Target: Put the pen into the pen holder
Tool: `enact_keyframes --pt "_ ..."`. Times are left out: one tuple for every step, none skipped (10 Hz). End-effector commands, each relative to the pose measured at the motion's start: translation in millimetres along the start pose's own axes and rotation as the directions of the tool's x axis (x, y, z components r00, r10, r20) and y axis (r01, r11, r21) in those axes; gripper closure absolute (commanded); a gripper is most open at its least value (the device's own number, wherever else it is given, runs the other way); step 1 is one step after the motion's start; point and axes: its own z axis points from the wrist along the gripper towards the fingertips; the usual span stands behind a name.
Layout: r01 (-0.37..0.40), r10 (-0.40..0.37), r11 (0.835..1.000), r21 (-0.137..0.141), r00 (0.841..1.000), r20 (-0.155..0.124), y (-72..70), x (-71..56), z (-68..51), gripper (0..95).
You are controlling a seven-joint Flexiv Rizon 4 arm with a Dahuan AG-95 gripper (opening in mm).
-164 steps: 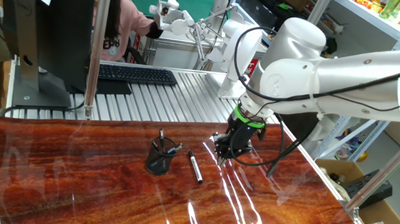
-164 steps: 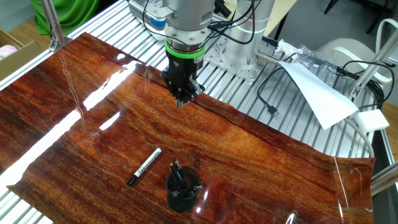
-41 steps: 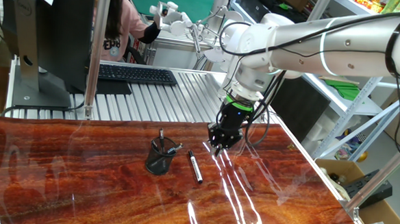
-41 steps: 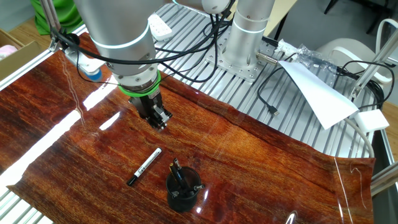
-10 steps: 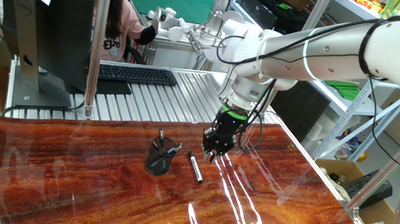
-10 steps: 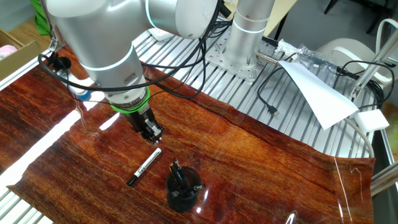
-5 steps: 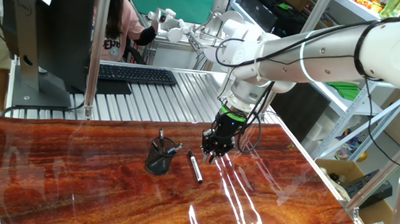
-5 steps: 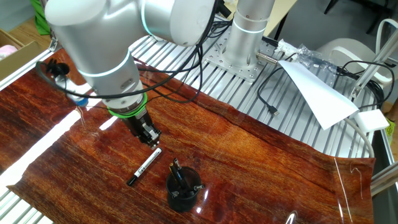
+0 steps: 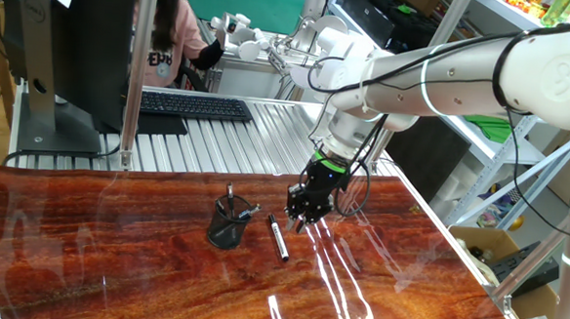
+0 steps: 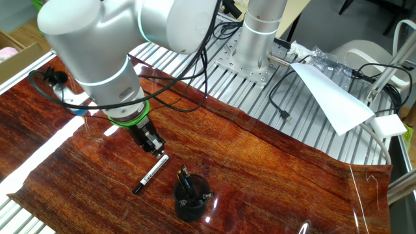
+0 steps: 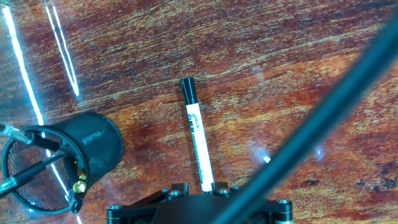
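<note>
The pen (image 9: 278, 237) (image 10: 151, 173) (image 11: 198, 140) lies flat on the reddish wood table, its black cap pointing away from the hand camera. The pen holder (image 9: 228, 225) (image 10: 192, 198) (image 11: 62, 162), a black mesh cup, stands upright just beside it with dark pens sticking out. My gripper (image 9: 299, 222) (image 10: 158, 149) (image 11: 199, 188) hovers low over the pen's white end. In the hand view its two fingertips stand a little apart with the pen's end between them. The gripper is narrowly open and holds nothing.
A keyboard (image 9: 195, 106) and a monitor (image 9: 66, 50) sit on the metal bench behind the wood board. White paper (image 10: 331, 91) and cables (image 10: 286, 97) lie on the slats near the arm's base (image 10: 257, 39). A person in pink (image 9: 179, 42) is at the back.
The gripper has crept down and toward the pen's white end and is now still. The pen and holder have not moved.
</note>
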Motion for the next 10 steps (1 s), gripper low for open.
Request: enact_keyframes --pt "-0.004 0.004 1.0 -0.002 1.0 -0.008 0.4 -2.2 0.1 95.0" --pt "0.0 0.0 1.0 -0.002 1.0 -0.006 0.4 -2.2 0.1 95.0" --pt "0.0 0.0 1.0 -0.001 1.0 -0.008 0.4 -2.2 0.1 95.0" --pt "0.001 -0.001 1.0 -0.001 1.0 -0.01 0.4 -2.2 0.1 95.0" --pt "0.001 -0.001 1.0 0.001 1.0 -0.009 0.4 -2.2 0.1 95.0" --pt "0.0 0.0 1.0 0.0 1.0 -0.008 0.4 -2.2 0.1 95.0" --pt "0.001 -0.001 1.0 0.0 1.0 -0.008 0.4 -2.2 0.1 95.0" --pt "-0.001 0.001 1.0 0.003 1.0 -0.006 0.4 -2.2 0.1 95.0" --pt "-0.007 0.007 1.0 0.007 1.0 -0.005 0.4 -2.2 0.1 95.0" --pt "-0.011 0.012 1.0 0.009 1.0 -0.003 0.4 -2.2 0.1 95.0"
